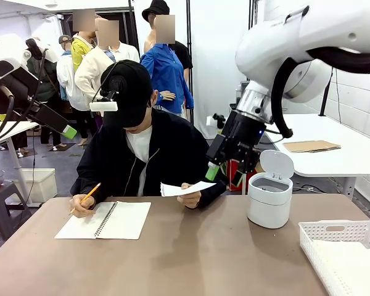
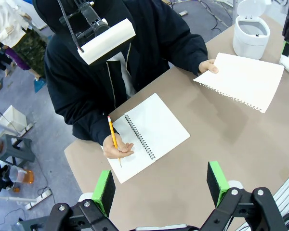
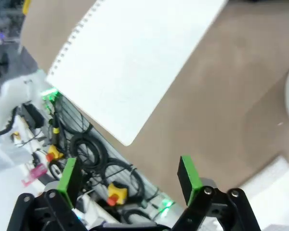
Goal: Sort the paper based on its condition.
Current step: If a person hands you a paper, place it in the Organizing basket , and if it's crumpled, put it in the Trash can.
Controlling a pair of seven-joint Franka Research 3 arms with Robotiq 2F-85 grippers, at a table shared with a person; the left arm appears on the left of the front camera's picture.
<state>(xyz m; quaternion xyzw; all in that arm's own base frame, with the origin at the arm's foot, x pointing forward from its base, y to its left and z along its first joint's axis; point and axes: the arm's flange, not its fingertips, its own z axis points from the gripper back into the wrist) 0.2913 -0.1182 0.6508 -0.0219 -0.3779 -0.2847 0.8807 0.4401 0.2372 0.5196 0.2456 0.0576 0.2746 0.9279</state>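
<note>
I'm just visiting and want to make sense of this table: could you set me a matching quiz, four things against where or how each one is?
Things:
1. loose sheet
2. notebook
3. pencil
4. white bin

States:
a. lid flipped up
b. lying open on the table
c. held above the table in the person's hand
d. slanted over a notebook page

Pairs: 1-c, 2-b, 3-d, 4-a

White side table (image 1: 357, 159) at 3 o'clock, grey stool (image 1: 1, 195) at 9, white wall (image 1: 214, 61) at 12, grey floor (image 1: 61, 165).
</note>
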